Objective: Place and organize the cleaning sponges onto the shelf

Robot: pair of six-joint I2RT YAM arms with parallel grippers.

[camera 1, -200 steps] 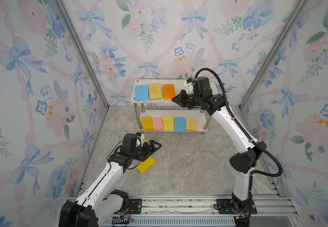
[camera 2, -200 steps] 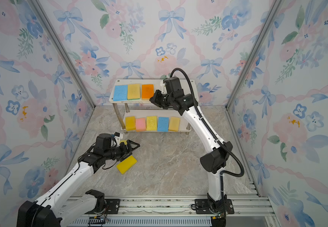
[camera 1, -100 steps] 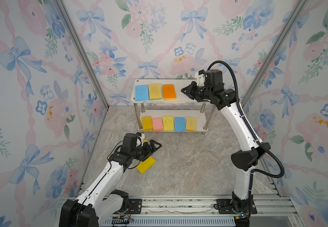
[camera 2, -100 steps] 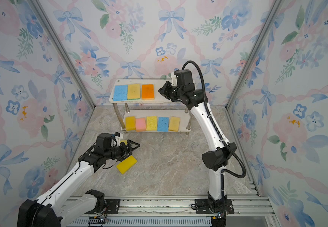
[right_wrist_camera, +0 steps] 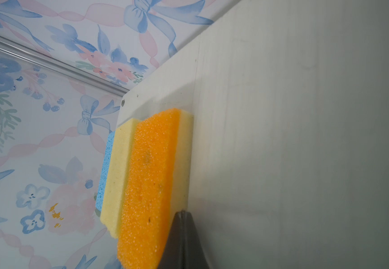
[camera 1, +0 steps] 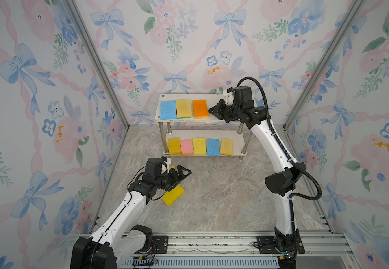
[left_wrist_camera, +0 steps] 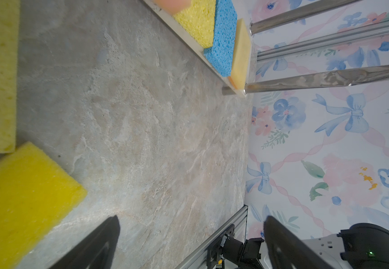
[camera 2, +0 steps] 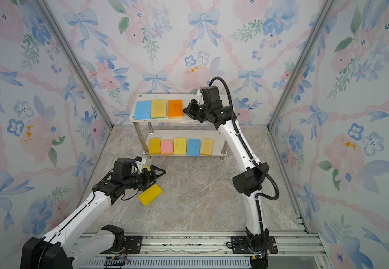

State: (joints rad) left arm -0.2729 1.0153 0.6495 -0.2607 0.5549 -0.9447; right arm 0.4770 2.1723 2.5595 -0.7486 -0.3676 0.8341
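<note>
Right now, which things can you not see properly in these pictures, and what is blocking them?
- Second sponge on the floor: in both top views only a yellow corner shows; the left pincer and its wrist cover the rest.
- Pink sponge: left wrist view, cut off by the picture edge.
- Blue top-board sponge: right wrist view, mostly behind the tan sponge.
- Right pincer: whether its tip touches the orange sponge cannot be told.

2 high top views sharing everything, wrist views facing shelf [right_wrist_camera: 282, 116]

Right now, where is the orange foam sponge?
In both top views the orange foam sponge lies on the white shelf's top board, right of the tan foam sponge.
</note>
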